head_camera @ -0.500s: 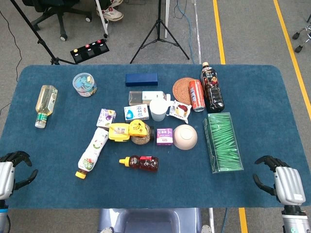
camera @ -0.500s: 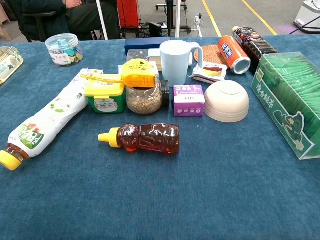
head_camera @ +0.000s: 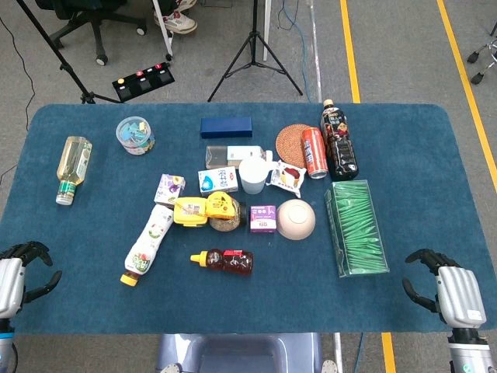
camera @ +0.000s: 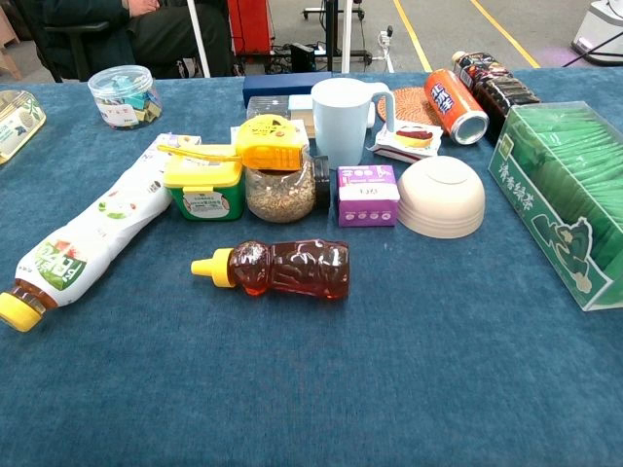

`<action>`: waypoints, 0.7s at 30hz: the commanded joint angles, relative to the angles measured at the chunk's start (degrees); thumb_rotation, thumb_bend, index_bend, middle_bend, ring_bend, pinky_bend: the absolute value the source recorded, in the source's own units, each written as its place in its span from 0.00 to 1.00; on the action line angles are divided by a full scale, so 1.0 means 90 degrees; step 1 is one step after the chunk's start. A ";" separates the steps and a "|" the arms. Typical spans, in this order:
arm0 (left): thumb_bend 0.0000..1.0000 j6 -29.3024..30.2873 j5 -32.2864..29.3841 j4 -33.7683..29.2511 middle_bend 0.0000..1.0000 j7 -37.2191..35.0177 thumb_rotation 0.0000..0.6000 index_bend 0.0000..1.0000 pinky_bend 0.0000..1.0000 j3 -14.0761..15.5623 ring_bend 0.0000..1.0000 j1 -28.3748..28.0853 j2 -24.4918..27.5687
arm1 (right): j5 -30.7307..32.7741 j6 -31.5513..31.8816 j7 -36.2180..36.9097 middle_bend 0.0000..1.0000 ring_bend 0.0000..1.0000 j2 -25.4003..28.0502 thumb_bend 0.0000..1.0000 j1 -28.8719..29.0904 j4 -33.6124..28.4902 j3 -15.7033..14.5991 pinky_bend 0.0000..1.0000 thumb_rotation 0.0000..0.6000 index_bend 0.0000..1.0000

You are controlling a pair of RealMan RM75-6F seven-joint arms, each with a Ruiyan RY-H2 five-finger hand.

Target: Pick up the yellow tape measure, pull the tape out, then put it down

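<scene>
Yellow tape measure (camera: 268, 142): centre of the frame in the head view, upper centre in the chest view; rests on top of a grain-filled jar (camera: 282, 190) lying on its side; untouched by either hand.

Yellow-lidded green tub (camera: 203, 187): touching the jar's left side, a thin yellow strip across its lid.

Purple box (camera: 366, 194): just right of the jar, upright.

Cream bowl (camera: 442, 197): upside down, just right of the purple box.

Bear-shaped honey bottle (camera: 277, 269): lying flat, yellow cap to the left, below the jar in the frame.

White squeeze bottle (camera: 88, 238): lying diagonally at the left, yellow cap toward the lower left corner.

Pale blue mug (camera: 345, 119): upright, above the purple box.

Green tea box (camera: 563, 195): right edge of the chest view, long side running away from the camera.

Red can (head_camera: 314, 151) and dark drink bottle (head_camera: 338, 141): lying side by side, upper right of centre.

Round woven coaster (head_camera: 293, 141), dark blue case (head_camera: 226, 127), clear tub of clips (head_camera: 135, 134), oil bottle (head_camera: 72, 168): spread along the upper part of the blue table (head_camera: 435, 171).

Left hand (head_camera: 17, 276): lower left corner of the head view, fingers spread, grasping nothing.

Right hand (head_camera: 444, 289): lower right corner, fingers loosely curved and apart, grasping nothing.
</scene>
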 commanded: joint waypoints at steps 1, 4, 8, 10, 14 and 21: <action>0.24 0.0020 0.0000 0.0012 0.40 -0.0030 1.00 0.55 0.38 -0.0005 0.33 0.0011 0.0013 | -0.0015 0.0027 0.0006 0.39 0.40 -0.0001 0.33 -0.0019 -0.0004 -0.0011 0.44 1.00 0.41; 0.24 0.0026 0.0016 0.0021 0.40 -0.0049 1.00 0.55 0.38 -0.0009 0.33 0.0009 0.0021 | -0.0031 0.0041 0.0004 0.39 0.40 0.0003 0.33 -0.0026 -0.0012 -0.0015 0.44 1.00 0.41; 0.24 0.0015 0.0023 0.0024 0.40 -0.0066 1.00 0.55 0.38 0.0000 0.33 0.0008 0.0024 | -0.0041 0.0058 -0.0003 0.39 0.40 0.0010 0.33 -0.0032 -0.0021 -0.0011 0.44 1.00 0.41; 0.24 0.0010 0.0022 0.0025 0.40 -0.0067 1.00 0.55 0.38 0.0003 0.33 0.0007 0.0028 | -0.0042 0.0059 -0.0002 0.39 0.40 0.0010 0.33 -0.0033 -0.0020 -0.0010 0.44 1.00 0.41; 0.24 0.0001 0.0036 0.0022 0.40 -0.0073 1.00 0.55 0.38 -0.0003 0.33 -0.0005 0.0052 | -0.0023 0.0046 0.0013 0.39 0.40 0.0015 0.33 -0.0033 -0.0016 -0.0009 0.44 1.00 0.41; 0.24 -0.0198 0.0077 -0.0053 0.40 -0.0088 1.00 0.55 0.38 -0.0074 0.33 -0.0175 0.0261 | 0.0007 0.0043 0.0066 0.39 0.40 0.0019 0.33 -0.0034 0.0012 0.0006 0.44 1.00 0.41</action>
